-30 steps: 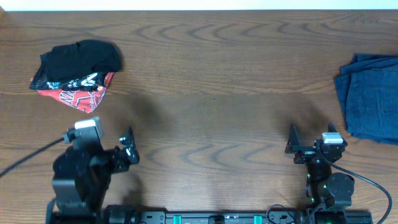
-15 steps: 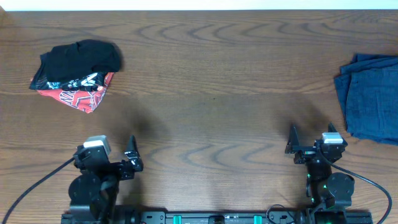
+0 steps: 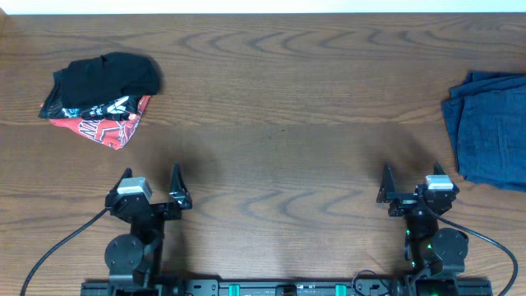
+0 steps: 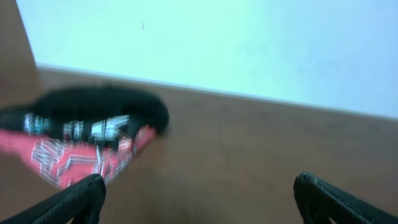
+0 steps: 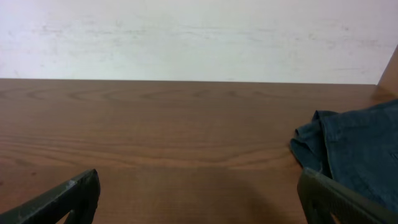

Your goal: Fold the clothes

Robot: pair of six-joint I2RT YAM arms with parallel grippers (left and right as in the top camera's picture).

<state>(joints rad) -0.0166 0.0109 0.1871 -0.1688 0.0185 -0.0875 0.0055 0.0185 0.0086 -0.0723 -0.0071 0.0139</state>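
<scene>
A black garment lies bunched on top of a red-black-white printed garment near the table's far left corner. A stack of dark blue garments lies at the right edge, where the overhead frame cuts it off. A wide stretch of bare wood separates the two heaps and runs down to the near edge, where both arms sit. The left gripper has its fingers spread wide and holds nothing. The black-and-printed heap lies ahead of it and to its left, well apart. The right gripper is likewise spread wide and holds nothing, with the blue stack ahead and to its right, near but not touching. The left wrist view is blurred, so the print is hard to make out. Both wrist views show only the fingertips, with a pale wall beyond the table's far edge.
</scene>
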